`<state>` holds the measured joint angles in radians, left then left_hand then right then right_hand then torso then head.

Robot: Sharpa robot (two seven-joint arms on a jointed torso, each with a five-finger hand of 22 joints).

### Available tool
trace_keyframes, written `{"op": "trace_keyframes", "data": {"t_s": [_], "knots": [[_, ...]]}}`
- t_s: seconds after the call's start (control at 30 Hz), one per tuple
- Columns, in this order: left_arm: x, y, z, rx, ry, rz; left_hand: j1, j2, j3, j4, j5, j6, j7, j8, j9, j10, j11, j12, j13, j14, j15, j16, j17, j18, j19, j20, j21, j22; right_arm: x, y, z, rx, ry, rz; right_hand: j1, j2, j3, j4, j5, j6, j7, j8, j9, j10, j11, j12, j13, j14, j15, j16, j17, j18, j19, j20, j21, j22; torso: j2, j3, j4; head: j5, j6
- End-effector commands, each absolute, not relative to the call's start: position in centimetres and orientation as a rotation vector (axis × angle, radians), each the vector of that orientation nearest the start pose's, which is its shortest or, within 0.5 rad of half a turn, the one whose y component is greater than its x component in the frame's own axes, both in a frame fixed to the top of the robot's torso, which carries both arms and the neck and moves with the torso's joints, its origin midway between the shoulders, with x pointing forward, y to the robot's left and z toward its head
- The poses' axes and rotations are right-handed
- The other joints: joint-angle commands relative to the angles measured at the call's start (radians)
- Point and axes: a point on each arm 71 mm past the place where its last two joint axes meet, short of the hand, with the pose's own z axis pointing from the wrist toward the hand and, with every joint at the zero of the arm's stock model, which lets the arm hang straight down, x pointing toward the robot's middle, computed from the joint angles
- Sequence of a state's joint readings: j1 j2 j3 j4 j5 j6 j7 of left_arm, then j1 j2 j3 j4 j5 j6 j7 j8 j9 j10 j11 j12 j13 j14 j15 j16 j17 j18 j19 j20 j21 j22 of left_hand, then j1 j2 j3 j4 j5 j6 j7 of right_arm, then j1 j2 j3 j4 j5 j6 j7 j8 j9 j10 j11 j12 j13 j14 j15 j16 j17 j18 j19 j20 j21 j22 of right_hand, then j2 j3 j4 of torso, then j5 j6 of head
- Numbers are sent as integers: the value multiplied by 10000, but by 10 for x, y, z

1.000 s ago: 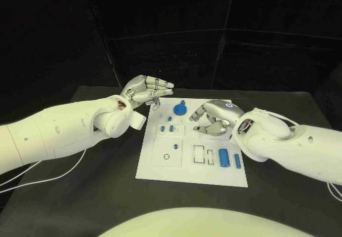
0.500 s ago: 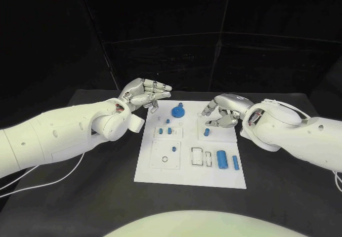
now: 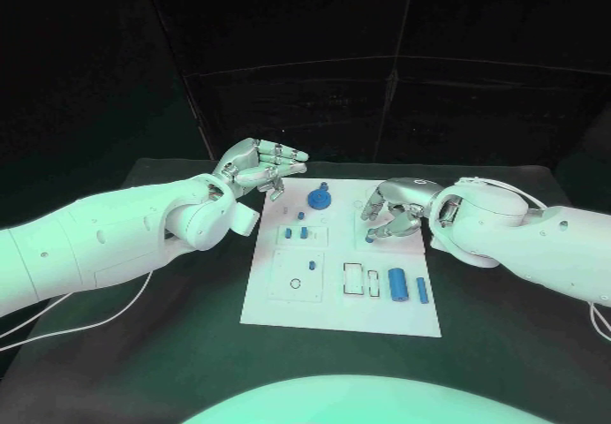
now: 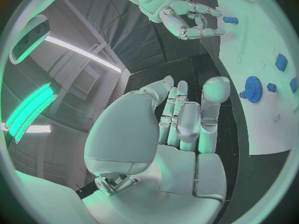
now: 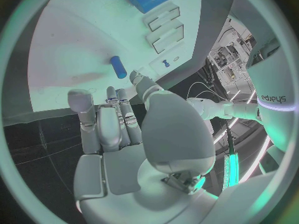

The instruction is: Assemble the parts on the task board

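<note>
Black table [image 3: 153,353] across the lower half of the head view. White task board [image 3: 343,314] at frame centre, long side running away from the camera. Left hand [image 3: 259,165] raised at upper left of centre, just off the board's far left corner, fingers curled loosely inward, holding nothing. Right hand [image 3: 395,208] at right of centre, over the board's right edge, fingers bent downward and empty. Large blue cylinder [image 3: 398,283] lying in the board's lower right part, a thin blue bar [image 3: 421,290] just beside it. Blue gear [image 3: 320,197] near the board's top edge. Small blue peg [image 3: 371,236] lying just below the right hand's fingertips, not touching them.
</note>
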<state>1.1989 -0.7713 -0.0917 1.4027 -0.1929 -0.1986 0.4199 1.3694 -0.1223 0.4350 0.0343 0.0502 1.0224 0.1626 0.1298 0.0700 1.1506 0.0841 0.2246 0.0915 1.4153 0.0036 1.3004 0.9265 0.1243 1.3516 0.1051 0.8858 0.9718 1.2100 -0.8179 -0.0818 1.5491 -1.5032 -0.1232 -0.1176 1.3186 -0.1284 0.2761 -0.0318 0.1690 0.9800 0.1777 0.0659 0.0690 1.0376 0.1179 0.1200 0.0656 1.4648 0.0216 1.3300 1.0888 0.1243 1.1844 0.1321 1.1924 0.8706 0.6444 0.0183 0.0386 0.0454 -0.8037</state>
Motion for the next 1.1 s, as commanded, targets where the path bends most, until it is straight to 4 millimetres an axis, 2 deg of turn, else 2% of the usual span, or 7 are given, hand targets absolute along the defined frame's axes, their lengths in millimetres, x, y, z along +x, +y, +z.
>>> {"op": "trace_keyframes", "data": {"t_s": [0.03,0.33,0.63,1.1], "knots": [[500,197,-199,-8637,15367,-15651,-2,89,-49,-4,51,4,77,17,-12,19,68,-47,16,-73,10,-37,7,182,-83,-16,-30,-3,470,-174,-207,-3646,18981,6135,28,-5,-73,2,-8,-23,-10,-6,-2,2,-26,57,5,197,62,-9,-20,166,-42,10,-56,-8,5,3,-11,11,-11],[501,198,-199,-8645,15366,-15628,-2,89,-49,-4,51,4,77,17,-12,19,68,-47,16,-73,10,-37,7,182,-83,-16,-30,-3,471,-172,-210,-3883,19097,5951,181,187,-190,35,24,47,-60,25,11,350,-101,244,25,214,2,32,1,160,18,-39,-55,5,3,1,-9,20,-36],[501,198,-199,-8645,15371,-15626,-2,89,-49,-4,51,4,77,17,-12,19,68,-47,16,-73,10,-37,7,182,-83,-16,-30,-3,472,-172,-212,-4037,19174,5692,427,467,46,45,-50,525,-72,162,66,853,-182,331,22,251,-70,125,90,131,145,-108,33,134,-3,-1,-12,18,-72],[501,198,-199,-8649,15387,-15631,2,93,-67,-6,50,14,72,24,-11,33,63,-40,22,-77,7,-40,-11,183,-82,-16,-34,-3,472,-170,-216,-4183,19236,5521,521,510,268,41,-68,750,-146,173,64,1141,-261,288,15,265,-131,178,132,113,211,-165,91,215,-7,-9,-5,13,-106]]}}
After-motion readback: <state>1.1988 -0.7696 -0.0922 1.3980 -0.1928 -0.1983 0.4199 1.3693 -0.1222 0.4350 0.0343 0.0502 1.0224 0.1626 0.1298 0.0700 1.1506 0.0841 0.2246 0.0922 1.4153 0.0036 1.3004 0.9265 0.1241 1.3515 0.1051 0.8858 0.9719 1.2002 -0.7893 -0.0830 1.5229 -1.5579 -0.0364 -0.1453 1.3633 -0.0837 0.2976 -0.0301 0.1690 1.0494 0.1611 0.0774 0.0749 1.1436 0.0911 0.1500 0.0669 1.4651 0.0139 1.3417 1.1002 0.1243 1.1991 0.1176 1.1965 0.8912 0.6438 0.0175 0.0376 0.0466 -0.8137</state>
